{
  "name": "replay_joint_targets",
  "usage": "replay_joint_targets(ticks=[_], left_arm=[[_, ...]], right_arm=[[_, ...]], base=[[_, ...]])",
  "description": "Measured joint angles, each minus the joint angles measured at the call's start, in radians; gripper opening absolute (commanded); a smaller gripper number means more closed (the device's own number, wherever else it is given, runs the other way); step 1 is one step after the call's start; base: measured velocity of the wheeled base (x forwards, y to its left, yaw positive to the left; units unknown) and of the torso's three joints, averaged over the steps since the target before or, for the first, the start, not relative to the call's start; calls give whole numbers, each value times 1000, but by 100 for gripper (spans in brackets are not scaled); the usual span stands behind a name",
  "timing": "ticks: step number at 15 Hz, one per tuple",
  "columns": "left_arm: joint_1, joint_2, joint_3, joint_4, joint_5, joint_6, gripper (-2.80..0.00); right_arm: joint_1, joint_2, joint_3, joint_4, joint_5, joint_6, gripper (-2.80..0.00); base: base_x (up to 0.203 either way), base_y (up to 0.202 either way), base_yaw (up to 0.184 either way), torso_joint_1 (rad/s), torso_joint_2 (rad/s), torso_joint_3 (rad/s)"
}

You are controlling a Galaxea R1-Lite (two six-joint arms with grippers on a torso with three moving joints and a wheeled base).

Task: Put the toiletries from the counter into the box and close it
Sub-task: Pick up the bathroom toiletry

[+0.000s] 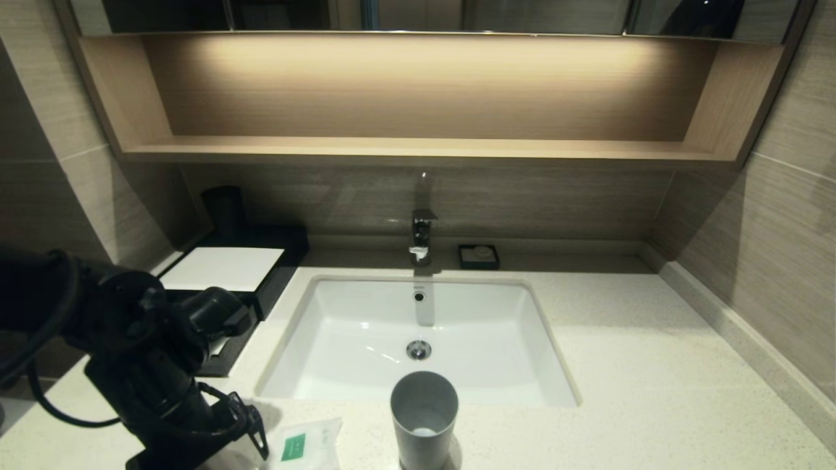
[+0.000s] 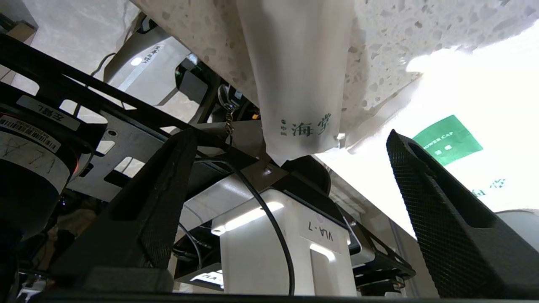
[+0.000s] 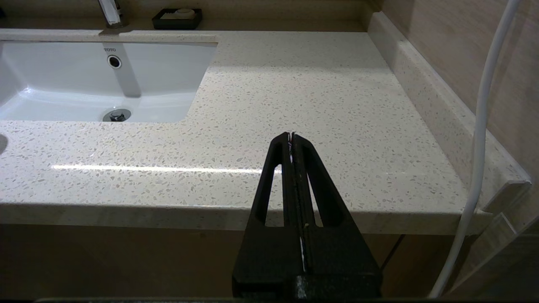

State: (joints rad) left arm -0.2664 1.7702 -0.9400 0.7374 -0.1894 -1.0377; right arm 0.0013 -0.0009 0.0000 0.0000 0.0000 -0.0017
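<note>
My left gripper (image 2: 288,135) is open at the counter's front edge, left of the sink. A narrow white packet (image 2: 294,84) with green print lies on the counter (image 2: 379,38). Its end overhangs the edge and lies between the two fingers, touching neither. A squarish packet with a green label (image 1: 304,447) lies beside it, also in the left wrist view (image 2: 448,141). The long thin packet is in view. The black box (image 1: 222,267) with its white top stands at the back left. Its drawer (image 1: 225,359) is pulled out, partly hidden by my left arm (image 1: 157,372). My right gripper (image 3: 290,135) is shut and empty.
A grey cup (image 1: 423,418) stands at the front edge before the white sink (image 1: 418,326). A tap (image 1: 421,238) and a small black soap dish (image 1: 478,256) are at the back. A dark cup (image 1: 224,209) stands behind the box. A wooden shelf (image 1: 418,150) hangs above.
</note>
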Motion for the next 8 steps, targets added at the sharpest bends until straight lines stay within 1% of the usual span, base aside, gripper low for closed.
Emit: replay_joint_targets(ticks=[8], left_arm=[[9, 19, 2, -13, 7, -10, 0]], right_arm=[[0, 0, 0, 0, 0, 0, -280]], base=[[0, 0, 0, 0, 0, 0]])
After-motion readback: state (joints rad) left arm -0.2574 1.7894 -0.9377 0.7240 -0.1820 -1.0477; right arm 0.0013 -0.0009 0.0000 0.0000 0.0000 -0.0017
